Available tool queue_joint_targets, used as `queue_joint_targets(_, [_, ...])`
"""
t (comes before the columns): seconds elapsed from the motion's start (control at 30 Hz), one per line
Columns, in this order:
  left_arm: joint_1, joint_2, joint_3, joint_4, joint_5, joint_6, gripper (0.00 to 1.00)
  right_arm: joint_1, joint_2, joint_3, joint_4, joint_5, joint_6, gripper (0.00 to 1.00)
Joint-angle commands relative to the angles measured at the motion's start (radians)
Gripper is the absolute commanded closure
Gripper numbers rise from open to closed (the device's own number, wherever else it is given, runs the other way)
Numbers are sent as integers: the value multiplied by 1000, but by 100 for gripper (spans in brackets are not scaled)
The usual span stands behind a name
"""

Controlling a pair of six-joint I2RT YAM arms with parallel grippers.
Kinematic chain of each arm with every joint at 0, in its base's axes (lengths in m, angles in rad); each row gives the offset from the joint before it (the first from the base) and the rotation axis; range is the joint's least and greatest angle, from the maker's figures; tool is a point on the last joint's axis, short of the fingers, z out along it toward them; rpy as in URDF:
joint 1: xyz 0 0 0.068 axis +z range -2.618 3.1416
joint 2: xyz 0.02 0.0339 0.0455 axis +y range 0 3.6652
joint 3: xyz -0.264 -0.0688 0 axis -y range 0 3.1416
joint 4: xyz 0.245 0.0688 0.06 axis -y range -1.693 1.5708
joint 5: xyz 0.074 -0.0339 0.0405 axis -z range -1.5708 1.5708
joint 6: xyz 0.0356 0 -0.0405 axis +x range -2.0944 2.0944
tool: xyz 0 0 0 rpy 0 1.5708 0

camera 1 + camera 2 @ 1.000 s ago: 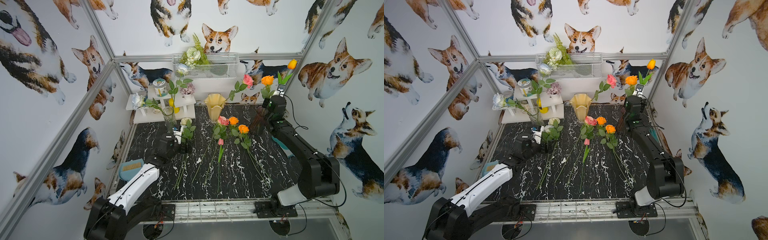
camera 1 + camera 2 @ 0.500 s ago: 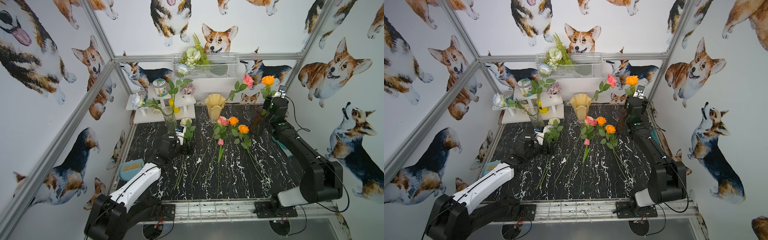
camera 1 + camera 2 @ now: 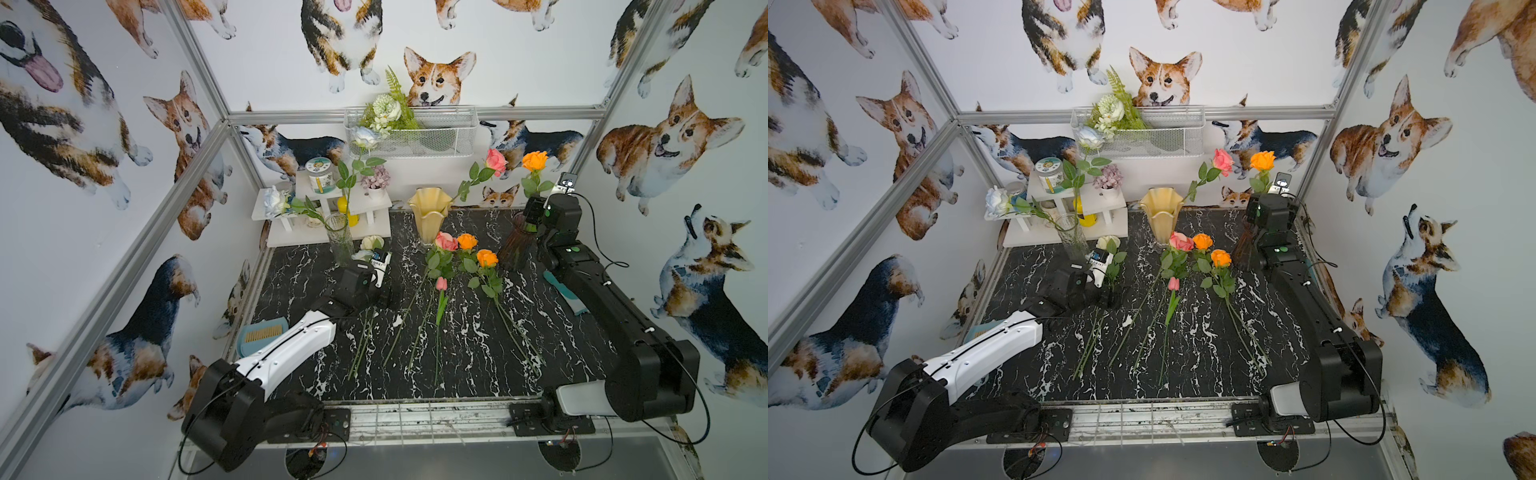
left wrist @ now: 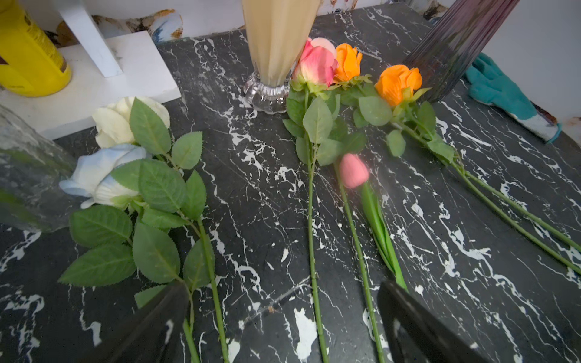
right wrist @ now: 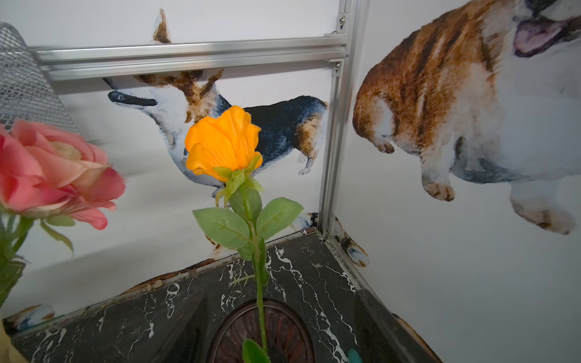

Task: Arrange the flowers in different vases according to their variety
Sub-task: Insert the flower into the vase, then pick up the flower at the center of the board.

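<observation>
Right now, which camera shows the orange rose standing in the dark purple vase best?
The right wrist view: the orange rose fills its centre, stem running into the dark purple vase. Both top views show it small. The left wrist view shows only that vase's side, not the rose.

White-and-black left arm point(image 3: 291, 345) reaches from the near-left base toward the far side, forearm low. Left gripper point(image 4: 283, 292) is pitched down near mid-scene, jaws spread wide and gripping nothing. Mostly black right arm point(image 3: 602, 299) stretches from the near-right base to the far-right corner, wrist raised; right gripper point(image 5: 279, 292) faces the far wall, jaws parted, holding nothing.
</observation>
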Motion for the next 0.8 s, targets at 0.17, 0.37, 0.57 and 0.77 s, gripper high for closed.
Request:
queue_joint_targets(0.17, [-65,173,137,-126,-47,80,3,2,-67,20,-308,-265,137,18])
queue_joint_targets(0.37, [-91,326,252,-238,-32,104,10,0,-143,1,-447,-392,196,18])
queue_joint_targets(0.57, [-127,471,373,-314,-69,99,14,1,-211,-39,-521,-474,236,18])
queue_joint_targets(0.77, [-149,569,457,-346,-99,73,19,0,-280,-55,-578,-506,246,18])
